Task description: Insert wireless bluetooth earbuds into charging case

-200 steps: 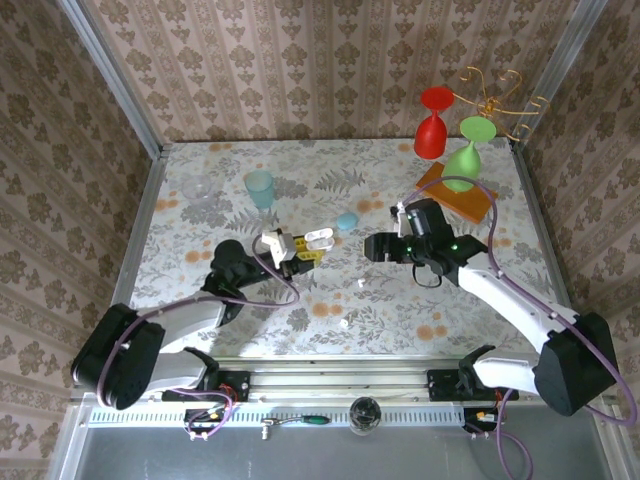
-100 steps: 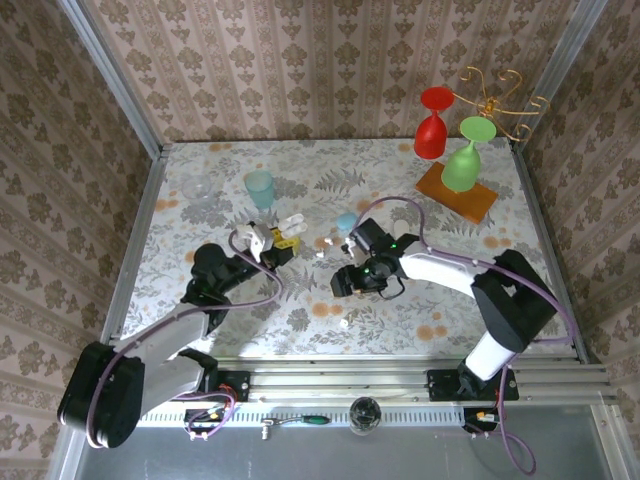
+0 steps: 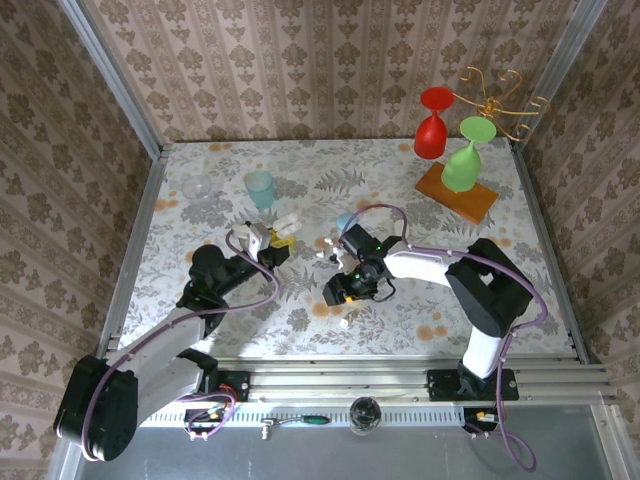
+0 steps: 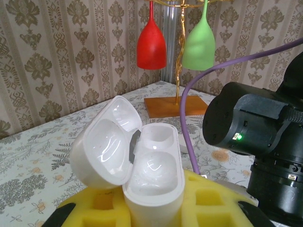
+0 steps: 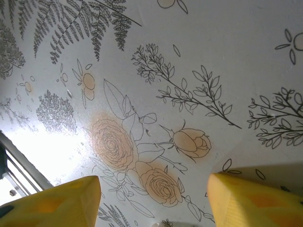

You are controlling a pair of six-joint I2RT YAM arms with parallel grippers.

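Note:
The white charging case (image 4: 152, 182) stands upright with its lid (image 4: 106, 142) swung open to the left and both wells empty. My left gripper (image 4: 151, 210) is shut on it, the yellow pads pressing its lower body; from above, the left gripper (image 3: 275, 236) sits left of centre. My right gripper (image 3: 338, 292) points down at the table near the front middle. Its yellow fingers (image 5: 57, 201) stand open over the flowered cloth with nothing between them. One tiny white earbud (image 3: 345, 323) lies just in front of it, another (image 3: 322, 256) behind it.
A red glass (image 3: 433, 125) and a green glass (image 3: 465, 160) hang on a gold rack over an orange base (image 3: 455, 192) at the back right. A teal cup (image 3: 260, 187) and a clear glass bit (image 3: 198, 188) stand at the back left. The right arm's black wrist (image 4: 255, 123) is close beside the case.
The right arm has swung left and forward, bringing its gripper down over the table's front middle with the fingers closer together. The left gripper has drawn back and left with the case.

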